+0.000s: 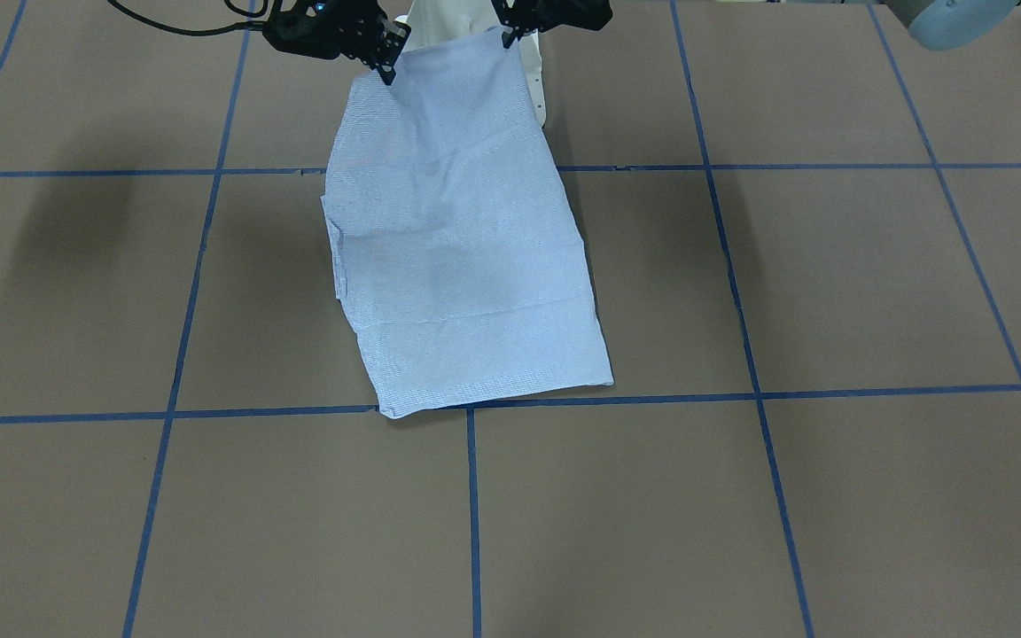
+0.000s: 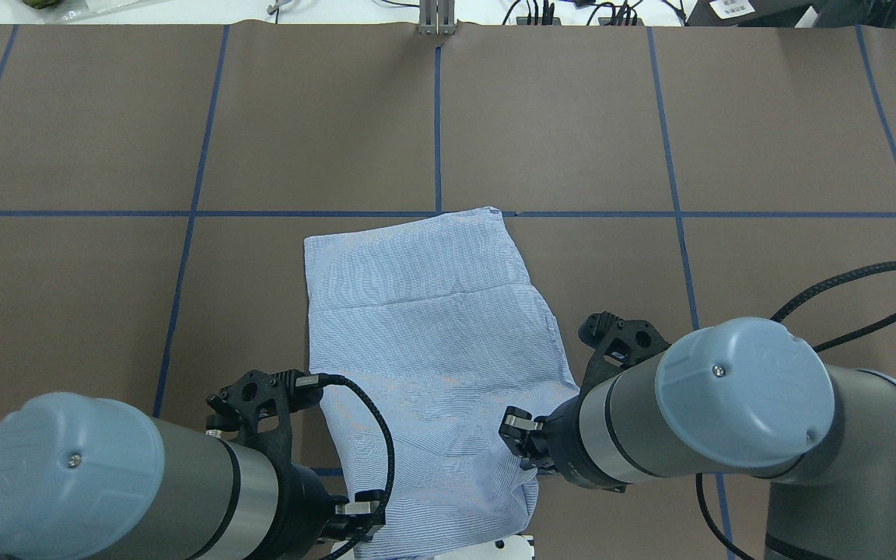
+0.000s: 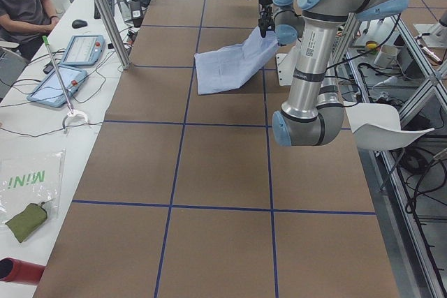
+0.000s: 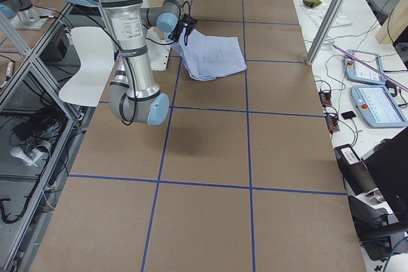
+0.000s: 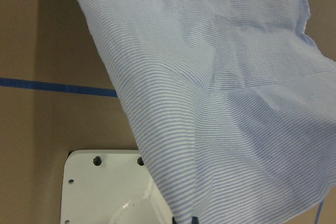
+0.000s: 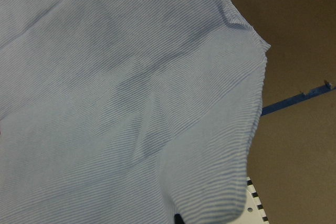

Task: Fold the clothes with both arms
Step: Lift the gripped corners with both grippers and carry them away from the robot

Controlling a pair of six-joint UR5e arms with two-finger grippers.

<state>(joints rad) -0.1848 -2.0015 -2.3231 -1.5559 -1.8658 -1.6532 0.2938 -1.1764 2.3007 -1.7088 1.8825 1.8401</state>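
Overhead exterior shows you the shirt [image 2: 432,334] folded into a rectangle mid-table [image 2: 728,117], its far end lying flat by a blue tape line [image 2: 183,213] and its robot-side edge lifted. You can see the left gripper [image 1: 508,37] and right gripper [image 1: 386,73] each pinched closed on one corner of that lifted edge.

The light blue striped cloth shirt [image 2: 432,327] lies in the middle of the brown paper-covered bench [image 2: 106,140], its far hem along a blue tape line [image 2: 650,214]. Its robot-side edge is raised over the white metal pedestal base [image 5: 105,192], with the left tool [image 1: 508,35] pinching one corner and the right tool [image 1: 386,71] the other.
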